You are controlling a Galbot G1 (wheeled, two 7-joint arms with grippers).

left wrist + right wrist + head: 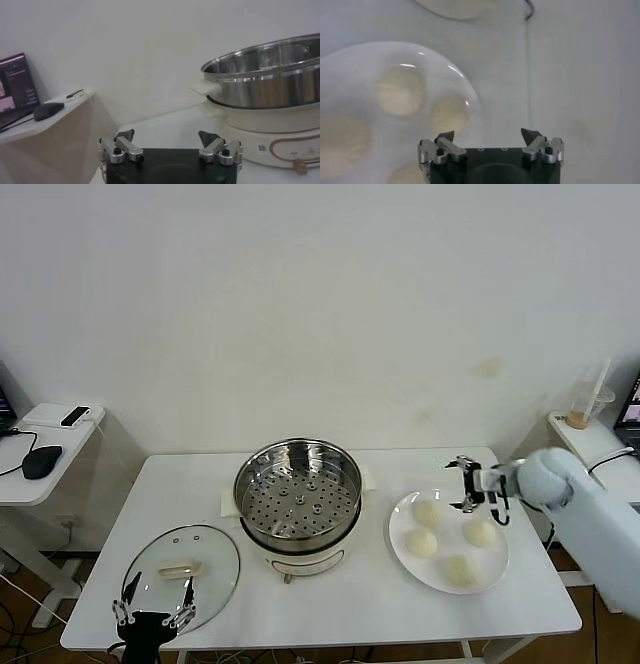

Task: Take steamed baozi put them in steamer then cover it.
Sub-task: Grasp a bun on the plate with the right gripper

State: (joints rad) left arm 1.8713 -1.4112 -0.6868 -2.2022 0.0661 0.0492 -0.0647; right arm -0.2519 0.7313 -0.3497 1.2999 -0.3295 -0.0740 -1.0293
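Several cream-white baozi (428,512) lie on a flat white plate (403,556) at the right of the table. The steel steamer (298,494) stands in the middle on its white base, its perforated tray bare. The glass cover (182,574) lies flat at the front left. My right gripper (466,484) is open and empty, hovering over the plate's far edge; its wrist view shows the baozi (400,90) beside its open gripper (488,134). My left gripper (153,612) is open and empty at the table's front left edge by the cover. The left wrist view shows that gripper (166,136) and the steamer (270,75).
A side table (30,484) with a black mouse (41,461) and a phone stands at the left. A shelf with a plastic cup (590,404) stands at the right. A laptop screen (17,85) shows in the left wrist view.
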